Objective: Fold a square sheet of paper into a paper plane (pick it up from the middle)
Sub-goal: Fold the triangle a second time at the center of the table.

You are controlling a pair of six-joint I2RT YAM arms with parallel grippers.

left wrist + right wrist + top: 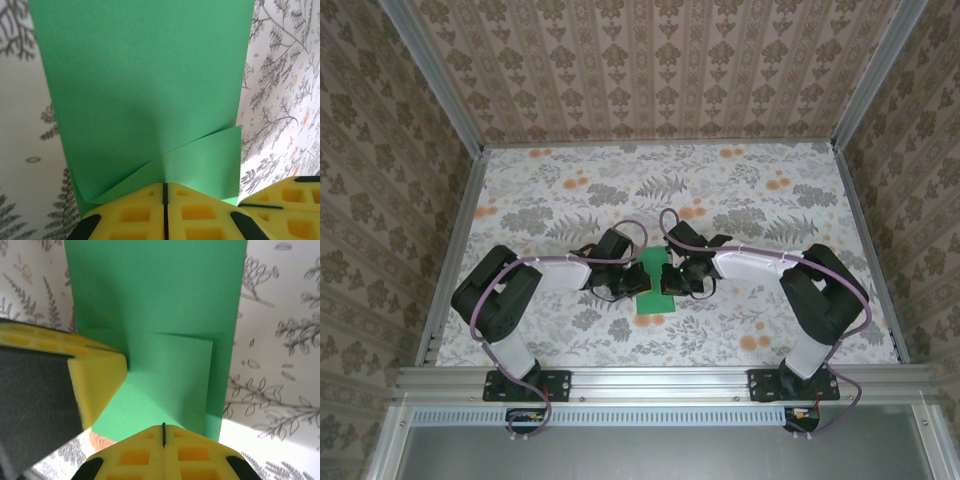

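The square sheet of paper (650, 285) is bright green and lies partly folded on the table between my two grippers. In the left wrist view a folded flap (200, 165) rises to my left gripper (165, 186), whose yellow fingers are shut on the flap's edge at a small crease. My left gripper (626, 284) is at the sheet's left side. My right gripper (672, 280) is at its right side. Seen from the right wrist, my right gripper (163, 429) is shut, its tips over the flat green flap (165, 380), nothing visibly between them. No paper plane shape is formed.
The table (770, 210) wears a cloth with grey fern prints and orange blotches. Metal rails (660, 378) run along its front and sides, and patterned walls stand behind. The right gripper's yellow finger (285, 200) sits close beside my left one, whose finger (95, 380) juts into the right wrist view.
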